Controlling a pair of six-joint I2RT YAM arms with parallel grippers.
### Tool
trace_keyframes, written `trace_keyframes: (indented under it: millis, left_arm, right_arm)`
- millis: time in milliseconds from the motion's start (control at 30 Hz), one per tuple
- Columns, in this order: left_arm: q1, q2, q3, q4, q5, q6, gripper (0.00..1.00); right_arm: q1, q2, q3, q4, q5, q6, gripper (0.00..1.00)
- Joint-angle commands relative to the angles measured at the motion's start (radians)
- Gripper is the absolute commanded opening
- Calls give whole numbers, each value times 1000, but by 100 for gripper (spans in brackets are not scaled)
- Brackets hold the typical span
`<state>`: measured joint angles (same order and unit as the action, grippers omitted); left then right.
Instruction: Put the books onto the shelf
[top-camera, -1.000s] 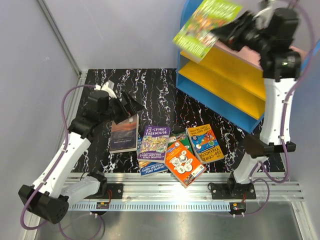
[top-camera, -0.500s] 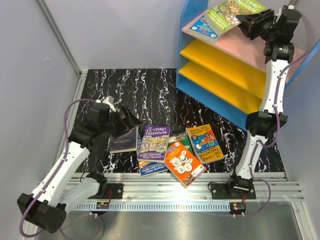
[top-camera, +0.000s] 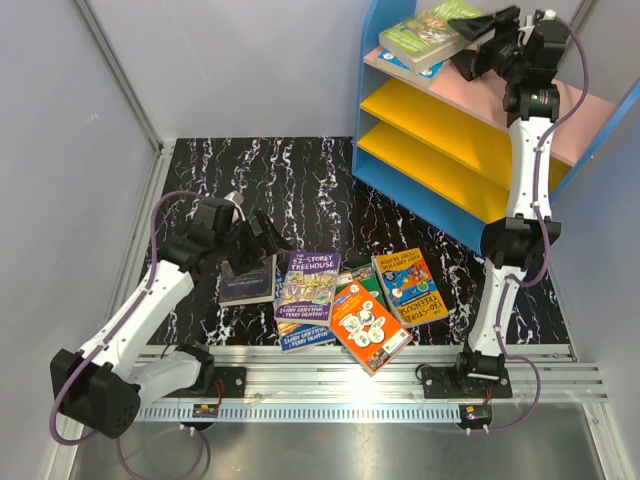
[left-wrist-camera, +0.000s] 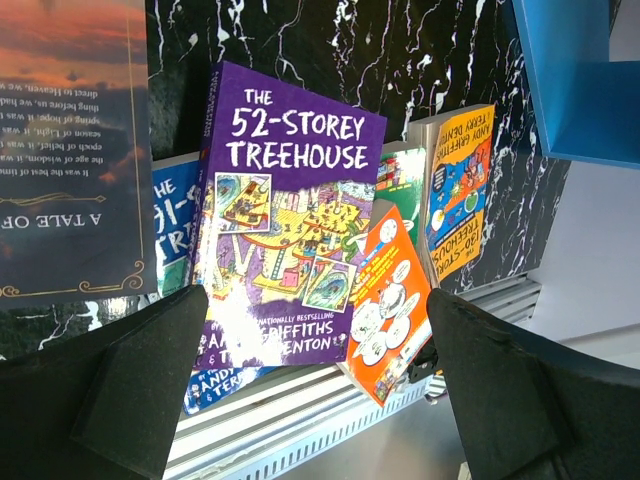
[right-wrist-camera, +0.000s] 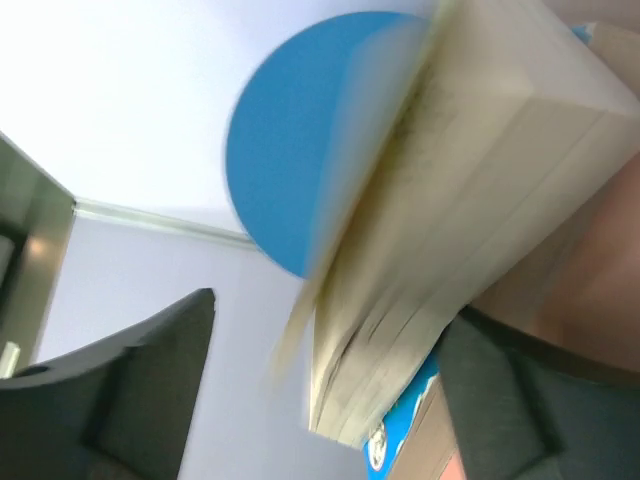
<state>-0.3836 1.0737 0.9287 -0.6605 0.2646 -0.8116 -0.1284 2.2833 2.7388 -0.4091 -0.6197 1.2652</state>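
A green book (top-camera: 425, 30) lies on the shelf's pink top board (top-camera: 480, 95), on top of a blue book (top-camera: 395, 57). My right gripper (top-camera: 470, 40) is at that book's right end with its fingers apart. In the right wrist view the book's page edges (right-wrist-camera: 450, 200) stand between the spread fingers of the right gripper (right-wrist-camera: 325, 310), against the right one. On the table lie a dark brown book (top-camera: 250, 280), a purple book (top-camera: 310, 285), an orange book (top-camera: 368, 325) and others. My left gripper (top-camera: 262, 240) hovers open over them, empty (left-wrist-camera: 315, 300).
The books overlap in a loose row near the table's front. A ridged metal rail (top-camera: 380, 380) runs along the near edge. The shelf (top-camera: 450, 150) fills the far right corner, with two yellow boards below the pink one. Grey walls close in the left and back.
My right gripper carried the green book onto the pink board, laid it over the blue book and spread its fingers. The left arm shifted slightly nearer the books on the table.
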Motion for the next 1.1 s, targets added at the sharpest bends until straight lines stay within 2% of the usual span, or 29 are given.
trace_keyframes:
  millis: [0, 267, 400, 500, 633, 767, 967, 1067]
  left_arm:
    - [2, 5, 58, 30, 33, 35, 99]
    - [3, 6, 35, 47, 32, 35, 99]
    - [3, 17, 50, 42, 36, 40, 99]
    - [3, 26, 48, 50, 44, 37, 99]
    - [3, 40, 48, 64, 53, 31, 99]
    - [2, 40, 47, 73, 61, 28, 99]
    - [3, 16, 53, 90, 62, 51, 99]
    - [2, 22, 73, 91, 64, 60, 99]
  right_arm:
    - [7, -30, 10, 85, -2, -56, 99]
    - [-54, -77, -31, -6, 6, -110, 100]
    - [-94, -134, -57, -181, 55, -205, 100]
    - [-102, -192, -106, -240, 97, -266, 100]
    - [-102, -191, -110, -295, 58, -279, 100]
    - [-93, -225, -154, -326, 34, -309, 100]
    - [-54, -369, -248, -266, 3, -381, 100]
    - [22, -441, -249, -348, 11, -461, 100]
